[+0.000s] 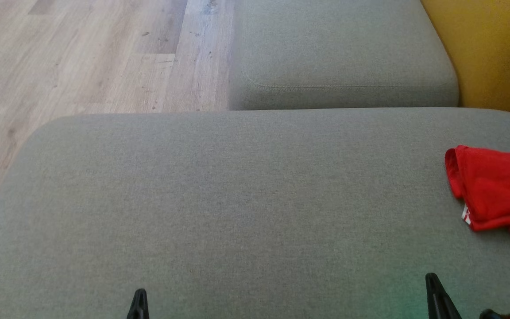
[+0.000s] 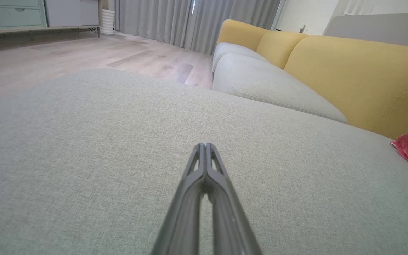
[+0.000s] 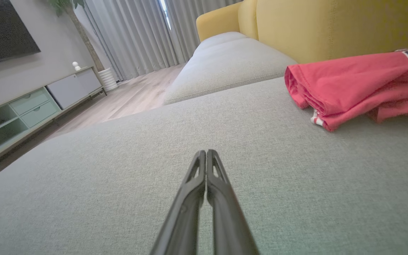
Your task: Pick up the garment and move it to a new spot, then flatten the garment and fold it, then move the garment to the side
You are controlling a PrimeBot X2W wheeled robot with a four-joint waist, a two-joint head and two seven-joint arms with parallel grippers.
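A wide seat cushion, upholstered in a grey-green woven cloth with a fine, even grain and softly rounded corners, is seen across most of the head view. The garment is laid on this cushion at its right side, close to the mustard-yellow backrest, and is cut off by the right edge of the head view. It is made of a soft red jersey knit and is gathered into a loose, thick bundle with rolled folds along its near end; a narrow strip of white trim is shown at one lower corner, and part of a dark and white printed mark is seen on its top. The left gripper is held low over the bare cloth, well apart from the garment, and its jaws are pressed together so that the two long, dark, ribbed fingers meet at the tips with nothing between them. The right gripper is held in the same way nearer the garment, without touching it; its jaws are likewise pressed together on nothing. A second grey cushion, edged with a stitched seam, is set beyond the first. Pale wood-grain floorboards are shown to the left. Grey pleated curtains and a low cabinet with pale green drawers are seen farther off.
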